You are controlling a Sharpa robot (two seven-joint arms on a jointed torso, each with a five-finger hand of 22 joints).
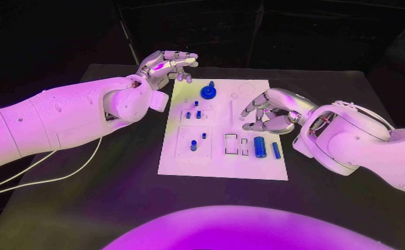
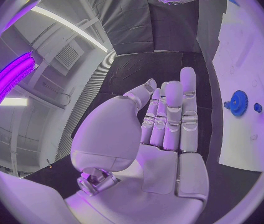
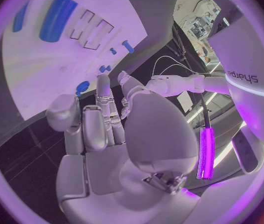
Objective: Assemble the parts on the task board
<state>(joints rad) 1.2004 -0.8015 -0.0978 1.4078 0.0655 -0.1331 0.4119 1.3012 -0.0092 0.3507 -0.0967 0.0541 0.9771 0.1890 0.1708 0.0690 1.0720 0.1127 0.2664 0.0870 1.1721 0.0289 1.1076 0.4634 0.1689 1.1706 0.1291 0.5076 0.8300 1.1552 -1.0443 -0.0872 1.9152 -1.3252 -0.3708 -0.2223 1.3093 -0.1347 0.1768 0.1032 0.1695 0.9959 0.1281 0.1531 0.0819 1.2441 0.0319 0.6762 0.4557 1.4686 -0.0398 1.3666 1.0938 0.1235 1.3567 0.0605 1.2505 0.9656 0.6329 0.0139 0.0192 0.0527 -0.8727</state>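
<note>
Hovering at the board's far left corner, the left hand (image 1: 169, 64) holds nothing, its silver fingers loosely curled and apart; in its wrist view they stand straight and side by side. The board (image 1: 215, 165), a flat white plate, lies in the middle of the dark matte surface (image 1: 101, 203). Some work looks done: a toothed blue gear (image 1: 208, 92) stands near the far edge, and small blue pegs (image 1: 196, 112) sit in the left half. Two long blue bars (image 1: 260, 147) lie loose by empty rectangular slots (image 1: 231, 143) on the right, so I'd judge roughly half remains. The right hand (image 1: 268, 113) hangs over the board's right edge, fingers bent and spread, empty as well. Parts look like hard, smooth plastic; the hands like polished metal.
</note>
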